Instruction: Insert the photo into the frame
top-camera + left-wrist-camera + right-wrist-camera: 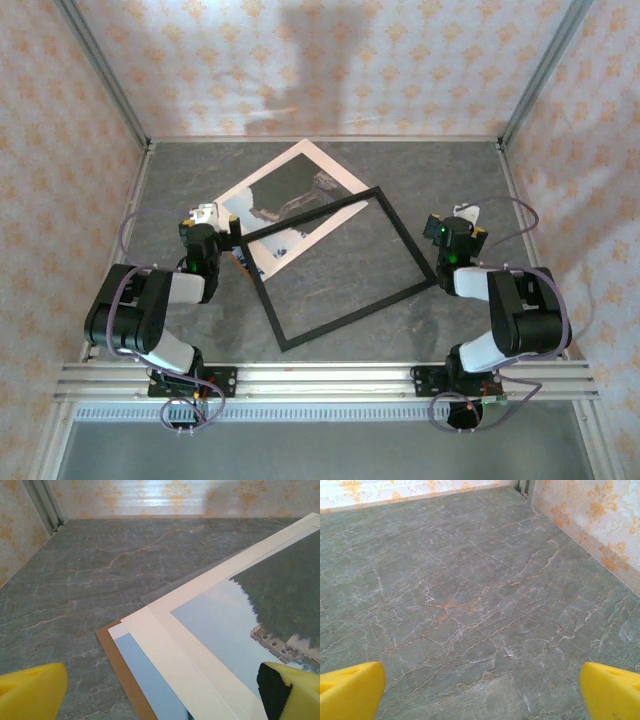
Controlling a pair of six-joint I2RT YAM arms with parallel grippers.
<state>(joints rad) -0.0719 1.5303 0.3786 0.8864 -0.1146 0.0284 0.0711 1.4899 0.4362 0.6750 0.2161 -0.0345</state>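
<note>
Holding nothing, my left pincer (205,214) and right pincer (462,212) stand wide; the photo (290,192) slants lengthwise forward-right from the left one, on grey marbled tabletop (450,170) between patterned walls (330,60).

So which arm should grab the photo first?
Probably left. The left claw, open, hangs over the photo's corner; the right claw sits beyond the frame, farther from the photo.

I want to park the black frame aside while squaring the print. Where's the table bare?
Bare grey marble tabletop: back right, between the thin black rectangular frame and the right wall; the back-left corner beyond the white-bordered landscape photo; the near strip by the rail. Crowded centre-left: frame overlaps photo atop brown backing board, beside the left gripper.
</note>
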